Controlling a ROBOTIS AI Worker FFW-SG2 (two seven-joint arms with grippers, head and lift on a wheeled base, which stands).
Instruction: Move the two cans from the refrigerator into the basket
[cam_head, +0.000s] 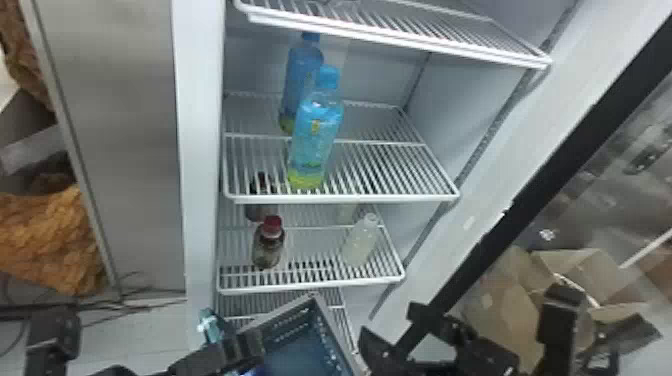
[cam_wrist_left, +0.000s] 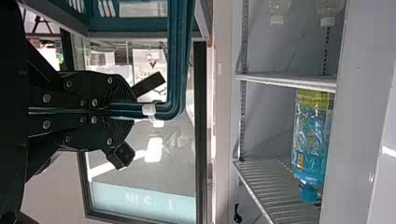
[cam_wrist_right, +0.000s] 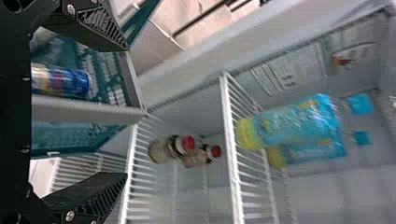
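Note:
In the head view my left gripper (cam_head: 245, 350) is at the basket (cam_head: 334, 327), low in front of the refrigerator. The left wrist view has my left gripper (cam_wrist_left: 133, 111) shut on the rim of the teal basket (cam_wrist_left: 180, 56). My right gripper (cam_head: 395, 330) stands just right of the basket; in the right wrist view my right gripper (cam_wrist_right: 126, 112) is open, fingers wide apart with nothing held. Between the camera and the basket wall (cam_wrist_right: 88, 109), a blue and gold can (cam_wrist_right: 60, 80) lies inside the basket. I cannot make out a second can with certainty.
Blue bottles (cam_head: 315, 135) stand on the middle refrigerator shelf (cam_head: 390, 199). A red-capped bottle (cam_head: 269, 245) and a pale bottle (cam_head: 360, 242) are on the shelf below. The open door's black frame (cam_head: 505, 215) slants along the right, with cardboard boxes (cam_head: 510, 300) behind.

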